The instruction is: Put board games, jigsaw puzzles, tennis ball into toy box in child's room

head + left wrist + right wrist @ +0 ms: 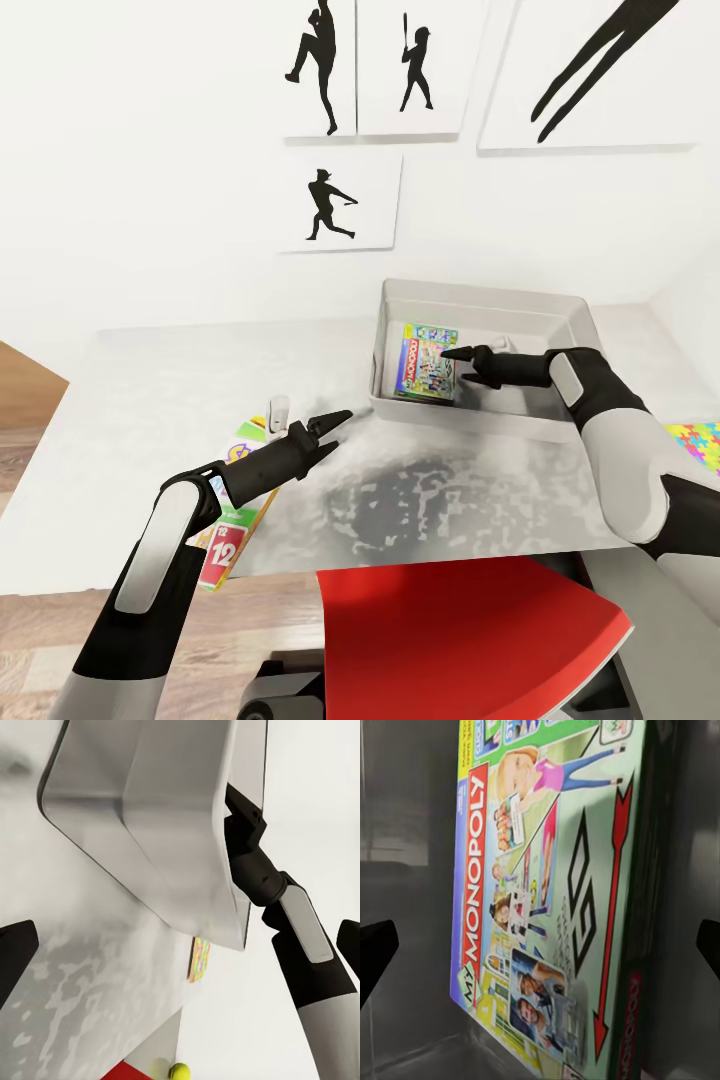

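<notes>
Head view: Monopoly (428, 362) lies in bin (480, 415), both jaws wide, empty; left wrist shows ball (178, 1071) by the surface (90, 982).

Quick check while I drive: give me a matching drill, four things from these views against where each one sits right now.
Things:
1. MONOPOLY box
2. SKIP-BO box
3. jigsaw puzzle
4. right end effector

Places:
a. flat on the table at its right edge
b. inside the toy box
c. over the toy box, beside the game lying in it
d. at the table's front edge, under the left arm

Pairs: 1-b, 2-d, 3-a, 4-c
</notes>
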